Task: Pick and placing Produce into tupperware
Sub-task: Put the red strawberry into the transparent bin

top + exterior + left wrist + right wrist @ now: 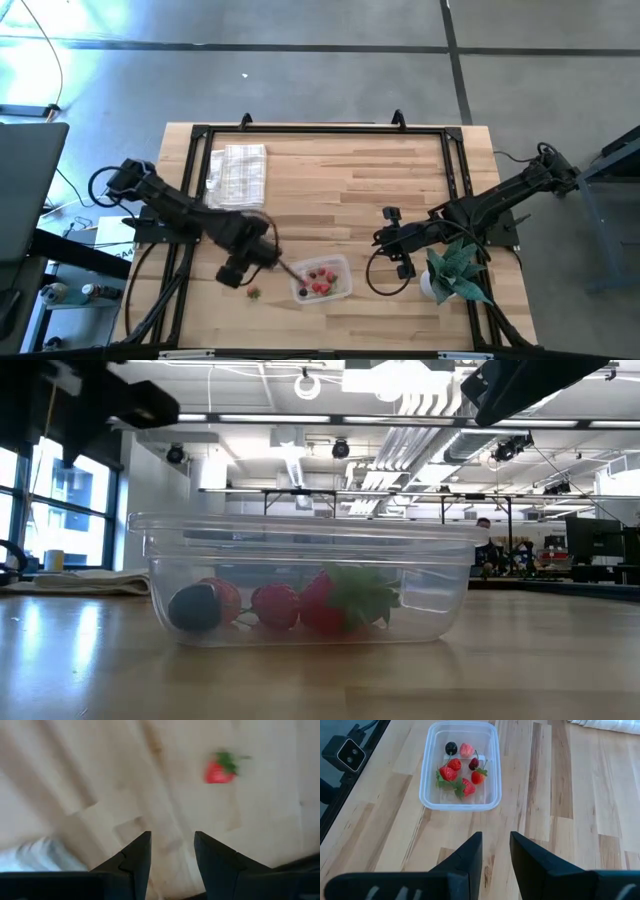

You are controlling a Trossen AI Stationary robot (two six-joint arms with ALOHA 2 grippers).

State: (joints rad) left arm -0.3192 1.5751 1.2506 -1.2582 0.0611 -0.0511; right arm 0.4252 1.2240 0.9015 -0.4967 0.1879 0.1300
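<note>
One berry (220, 769) lies loose on the table (280, 820), ahead of the left gripper (172, 851) and off to one side of its released, empty jaws. The right gripper (495, 851), also parted and empty, waits farther off, facing the tupperware (460, 800).

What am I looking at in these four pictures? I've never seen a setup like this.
It is a robot with two dark arms at a wooden table. One picture looks straight down from above, one looks level across the tabletop, and two come from small cameras on the arms' wrists.

The left gripper hangs just left of a clear plastic container; the right gripper waits to the container's right. Both have open fingers and hold nothing.

Inside the container lie small berries, mostly red, a couple dark. One more red berry is on the bare wood near the left gripper, probably next to be picked up. There is also a folded checked cloth and a green spiky plant.
</note>
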